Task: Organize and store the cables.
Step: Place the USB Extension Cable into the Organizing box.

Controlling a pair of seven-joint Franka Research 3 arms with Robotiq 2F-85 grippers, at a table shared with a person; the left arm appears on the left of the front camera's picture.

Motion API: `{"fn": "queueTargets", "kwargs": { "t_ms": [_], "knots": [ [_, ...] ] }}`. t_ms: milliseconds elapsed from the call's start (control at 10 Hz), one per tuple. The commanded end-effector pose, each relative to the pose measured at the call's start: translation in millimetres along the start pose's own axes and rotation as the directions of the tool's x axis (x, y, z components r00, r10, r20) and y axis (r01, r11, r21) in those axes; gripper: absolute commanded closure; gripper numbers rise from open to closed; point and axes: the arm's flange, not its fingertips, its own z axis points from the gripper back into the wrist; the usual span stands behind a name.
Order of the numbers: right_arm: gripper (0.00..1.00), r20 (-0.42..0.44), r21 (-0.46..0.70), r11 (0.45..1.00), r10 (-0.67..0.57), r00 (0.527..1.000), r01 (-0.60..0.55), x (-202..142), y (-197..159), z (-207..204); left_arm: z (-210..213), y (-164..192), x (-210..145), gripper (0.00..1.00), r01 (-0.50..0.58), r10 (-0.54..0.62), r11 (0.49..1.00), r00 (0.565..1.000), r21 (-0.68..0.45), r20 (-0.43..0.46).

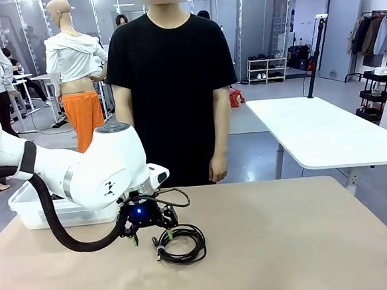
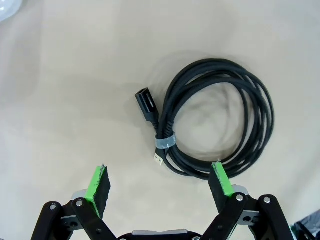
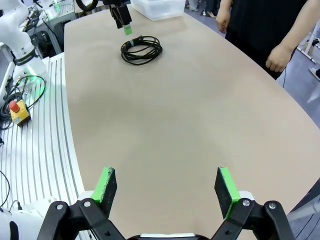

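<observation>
The left gripper hangs with fingers wide and empty just above the near edge of the coiled cable lying flat on the table; its tie faces the fingers, while the right gripper, also wide, sits well apart

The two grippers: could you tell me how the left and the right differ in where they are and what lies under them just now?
The left gripper hangs low over the coiled cable, one pad beside the coil's edge; the right gripper hangs over bare table, far from that cable. The left is near the white bin; the right sits at the table's opposite edge. Both stand open and hold nothing.
</observation>
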Motion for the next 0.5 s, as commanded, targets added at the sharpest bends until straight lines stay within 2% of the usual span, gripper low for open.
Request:
{"fn": "queueTargets", "kwargs": {
  "t_ms": [0,400],
  "knots": [
    [0.0,0.014,0.0,1.0,-0.011,1.0,0.011,2,-2,-1,-17,-11,10,0.0,-0.058,0.057,0.997,0.998,0.051,0.016],
    [0.0,0.014,0.0,1.0,-0.011,1.0,0.011,2,-2,-1,-47,-17,16,0.0,-0.115,0.115,0.991,0.993,0.067,0.004]
  ]
}}
